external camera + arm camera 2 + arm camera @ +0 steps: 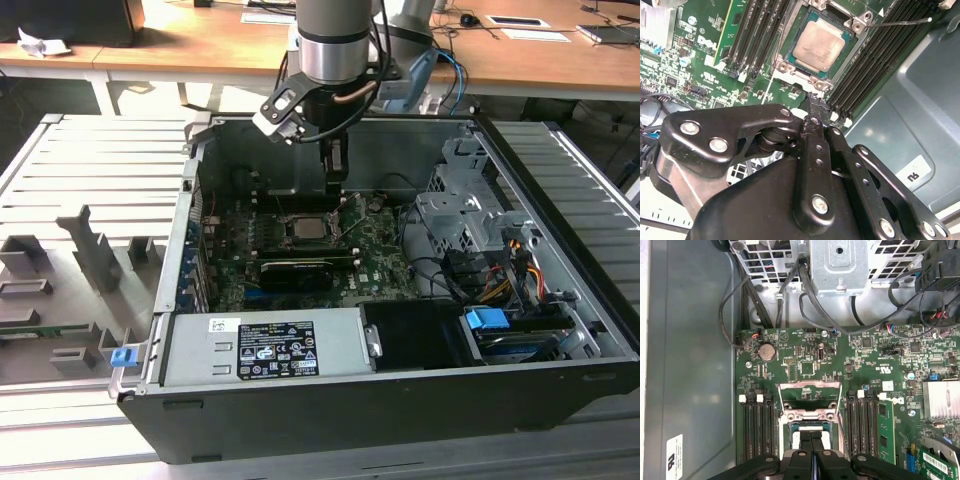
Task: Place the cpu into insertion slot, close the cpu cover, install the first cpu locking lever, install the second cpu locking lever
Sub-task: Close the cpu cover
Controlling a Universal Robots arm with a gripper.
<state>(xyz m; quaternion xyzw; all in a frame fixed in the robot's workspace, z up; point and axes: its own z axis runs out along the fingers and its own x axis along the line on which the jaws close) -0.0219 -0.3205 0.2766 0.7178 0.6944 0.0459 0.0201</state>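
The hand (815,102), closed and empty, hovers beside the insertion slot (788,66), where the cpu (818,45) sits. The cpu cover (810,386) seems raised: best pressed down evenly at its free edge, without nudging the chip.

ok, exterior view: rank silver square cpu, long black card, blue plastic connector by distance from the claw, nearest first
1. Silver square cpu, right by the claw.
2. Long black card, past the cpu.
3. Blue plastic connector, exterior view's right.

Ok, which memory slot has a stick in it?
The outermost one on the heatsink side: it holds a green module; the other slots are bare black.
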